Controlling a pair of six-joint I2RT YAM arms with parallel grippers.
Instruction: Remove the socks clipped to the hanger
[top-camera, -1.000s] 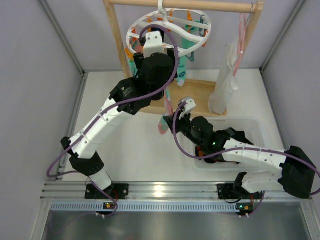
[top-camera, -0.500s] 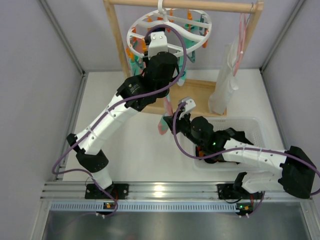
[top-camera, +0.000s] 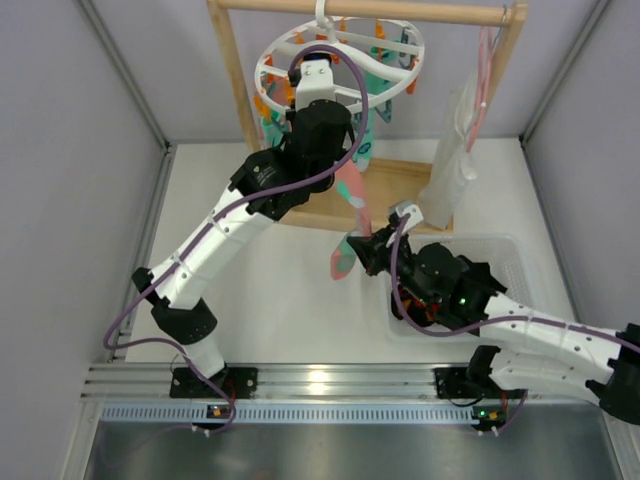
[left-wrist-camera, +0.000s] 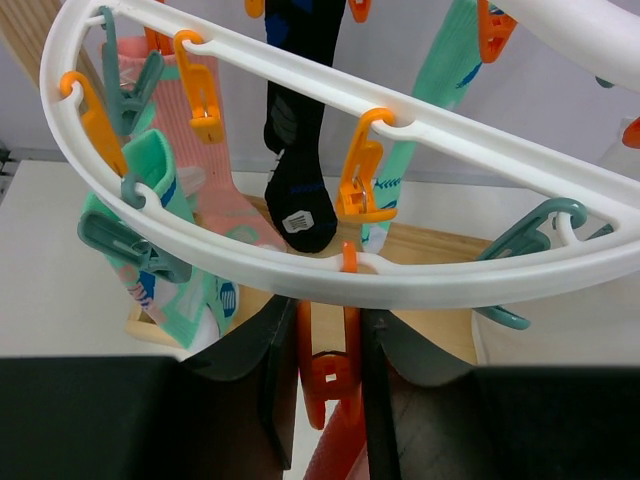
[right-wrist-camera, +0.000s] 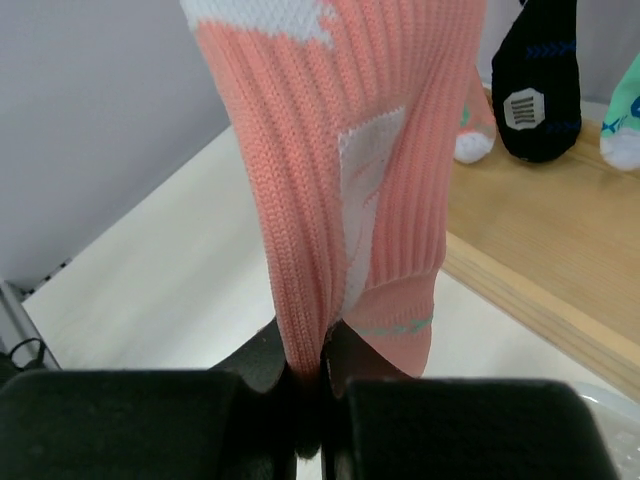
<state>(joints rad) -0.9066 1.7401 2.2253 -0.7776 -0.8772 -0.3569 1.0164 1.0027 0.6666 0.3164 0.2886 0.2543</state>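
Left gripper (left-wrist-camera: 328, 345) is right up under the near rim of the hanger (left-wrist-camera: 430, 285), jaws squeezed in tight on an orange clothespin (left-wrist-camera: 330, 380) hanging off the white ring. From that pin a salmon sock (top-camera: 350, 195) runs down and to the right, pulled taut. Partway down is the right gripper (right-wrist-camera: 318, 385), jaws clamped fully together on the sock's middle, well above the tabletop (top-camera: 260, 300), just near of the rack's base board.

The hanger itself hangs by its hook from the top bar of the wooden rack (top-camera: 400, 10) at the far side. Clipped round the ring are a black sock (left-wrist-camera: 300, 190), teal-mint socks (left-wrist-camera: 150, 270) and another pink sock (left-wrist-camera: 215, 190). The right arm reaches across a white basket (top-camera: 505, 250), and a white garment (top-camera: 450, 175) hangs on the rack's right.
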